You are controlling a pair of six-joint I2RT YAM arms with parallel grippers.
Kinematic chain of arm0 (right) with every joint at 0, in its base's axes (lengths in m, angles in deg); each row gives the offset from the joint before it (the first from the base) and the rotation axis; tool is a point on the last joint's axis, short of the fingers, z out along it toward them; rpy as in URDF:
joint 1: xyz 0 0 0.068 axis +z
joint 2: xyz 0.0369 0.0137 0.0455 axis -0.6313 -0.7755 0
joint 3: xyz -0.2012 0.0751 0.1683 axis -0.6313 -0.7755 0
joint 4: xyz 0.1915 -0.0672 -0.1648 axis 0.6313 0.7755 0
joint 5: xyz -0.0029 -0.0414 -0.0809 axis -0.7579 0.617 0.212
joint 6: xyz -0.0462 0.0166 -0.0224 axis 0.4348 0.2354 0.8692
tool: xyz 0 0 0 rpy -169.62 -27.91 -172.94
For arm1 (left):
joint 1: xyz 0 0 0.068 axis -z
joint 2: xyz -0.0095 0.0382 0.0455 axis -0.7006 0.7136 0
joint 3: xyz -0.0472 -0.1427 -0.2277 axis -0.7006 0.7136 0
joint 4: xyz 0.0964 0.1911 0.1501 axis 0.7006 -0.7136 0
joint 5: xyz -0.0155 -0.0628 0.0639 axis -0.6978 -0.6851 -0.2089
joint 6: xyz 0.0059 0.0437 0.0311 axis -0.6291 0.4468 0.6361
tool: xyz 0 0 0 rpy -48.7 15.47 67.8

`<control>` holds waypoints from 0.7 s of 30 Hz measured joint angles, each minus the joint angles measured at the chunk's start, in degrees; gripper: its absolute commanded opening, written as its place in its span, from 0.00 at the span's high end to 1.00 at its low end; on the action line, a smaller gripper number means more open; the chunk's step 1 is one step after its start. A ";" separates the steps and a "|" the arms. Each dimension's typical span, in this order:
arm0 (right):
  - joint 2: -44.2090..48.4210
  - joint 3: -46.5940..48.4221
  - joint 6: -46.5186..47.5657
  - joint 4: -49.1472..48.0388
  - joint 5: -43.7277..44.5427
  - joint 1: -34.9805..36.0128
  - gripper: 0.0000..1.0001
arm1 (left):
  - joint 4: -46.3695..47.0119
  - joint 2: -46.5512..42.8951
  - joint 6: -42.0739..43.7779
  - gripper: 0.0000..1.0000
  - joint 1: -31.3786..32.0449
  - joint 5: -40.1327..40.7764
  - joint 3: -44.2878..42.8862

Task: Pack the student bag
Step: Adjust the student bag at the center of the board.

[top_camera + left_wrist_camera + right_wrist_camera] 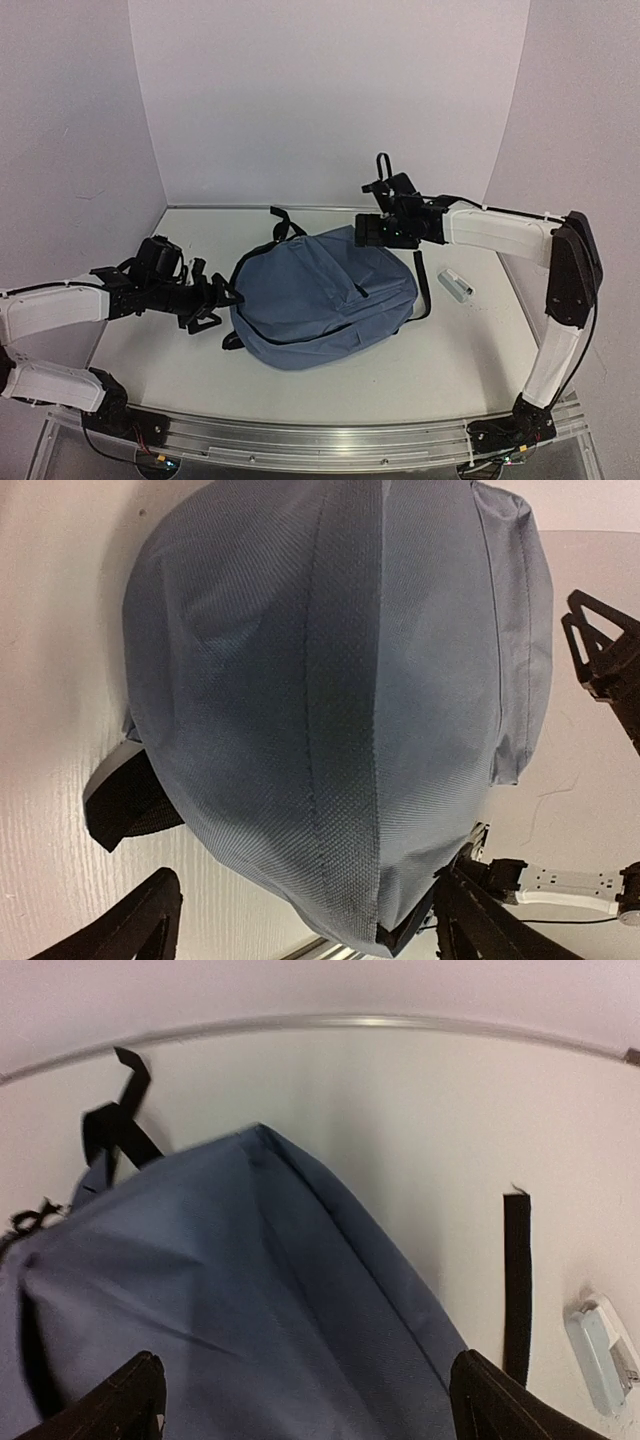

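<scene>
Blue student bag [320, 295] between left end effector [205, 300] and right end effector [368, 230], both wide.

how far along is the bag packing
Done: the bag lies full-looking on the table, no open mouth showing. In hand: nothing; left gripper and right gripper both stand open at its edges. Left: a small grey item lies loose beside the bag on the right arm's side; perhaps it goes in.
</scene>
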 measured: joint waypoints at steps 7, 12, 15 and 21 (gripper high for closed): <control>-1.17 -2.39 2.77 2.08 -10.60 -5.11 0.23 | 3.87 6.64 -0.64 0.56 4.28 -0.36 -0.14; -3.26 -2.39 4.65 1.95 -14.73 -6.29 0.40 | 4.12 8.33 -0.09 0.85 4.57 0.84 -1.01; -4.70 -2.39 5.20 1.84 -15.68 -6.55 0.71 | 4.17 8.49 0.62 0.96 4.60 1.52 -1.54; -4.60 -3.42 5.96 0.41 -18.75 -6.56 0.98 | 5.12 10.71 2.61 1.00 2.83 1.56 -1.89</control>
